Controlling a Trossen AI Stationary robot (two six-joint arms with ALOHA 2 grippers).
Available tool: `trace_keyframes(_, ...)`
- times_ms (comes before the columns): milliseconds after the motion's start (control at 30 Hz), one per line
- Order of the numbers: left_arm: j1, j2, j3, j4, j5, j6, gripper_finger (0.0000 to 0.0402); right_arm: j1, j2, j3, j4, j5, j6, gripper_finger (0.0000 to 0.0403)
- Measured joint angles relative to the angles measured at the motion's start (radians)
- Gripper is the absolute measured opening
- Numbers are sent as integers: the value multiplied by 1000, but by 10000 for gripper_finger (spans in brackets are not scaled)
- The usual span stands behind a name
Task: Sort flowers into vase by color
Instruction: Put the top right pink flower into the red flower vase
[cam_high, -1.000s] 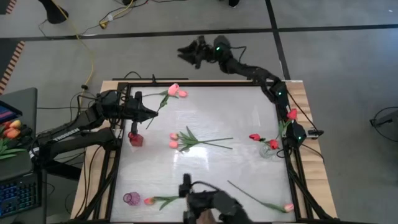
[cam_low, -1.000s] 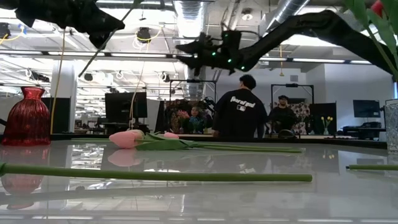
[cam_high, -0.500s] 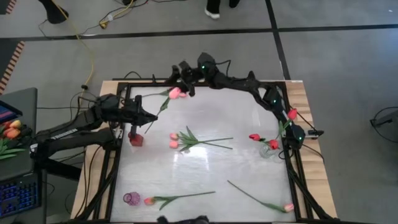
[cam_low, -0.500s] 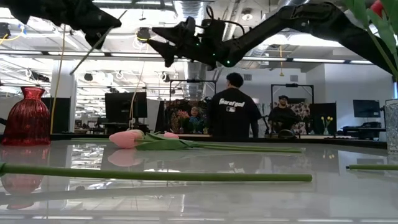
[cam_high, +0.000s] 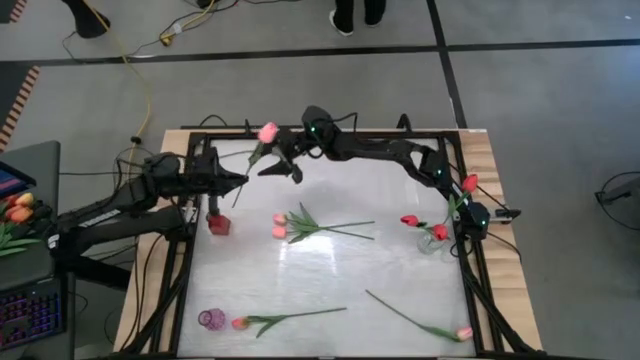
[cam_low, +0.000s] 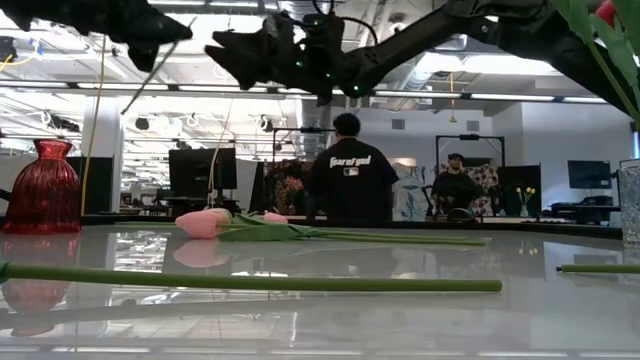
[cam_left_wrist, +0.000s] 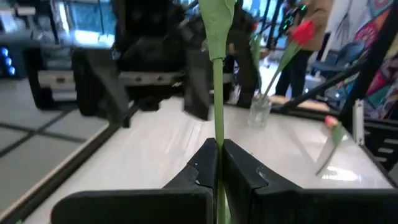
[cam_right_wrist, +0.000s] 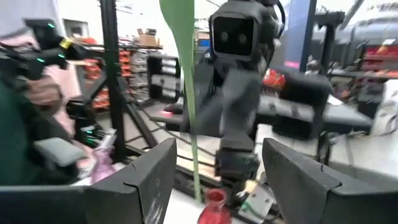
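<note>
Left gripper (cam_high: 236, 178): jaws clamped on pink tulip (cam_high: 267, 133) stem, far-left worktop corner | right gripper (cam_high: 281, 165): jaws spread, alongside | stem light, limp; grasp mid-stem.

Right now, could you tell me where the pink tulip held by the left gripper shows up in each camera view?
High view: the pink tulip has its bud near the table's far-left edge, its stem running down to the left gripper.
Low view: only its thin stem shows, upper left.
Left wrist view: stem rises between the shut fingers.
Right wrist view: stem between the open fingers.
Shared landmark: the red vase.
</note>
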Motion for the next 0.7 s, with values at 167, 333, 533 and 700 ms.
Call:
trace_keyframes(167,0,46,0,-3,-4,8,0,34,0,0,0,74,-34,265)
trace_keyframes(333,0,45,0,9,-42,22,0,41,0,0,0,73,-19,260)
trace_keyframes(533,0,45,0,10,-51,24,0,45,0,0,0,74,-18,193)
trace_keyframes(700,0,44,0,10,-75,24,0,44,0,0,-2,74,-22,103)
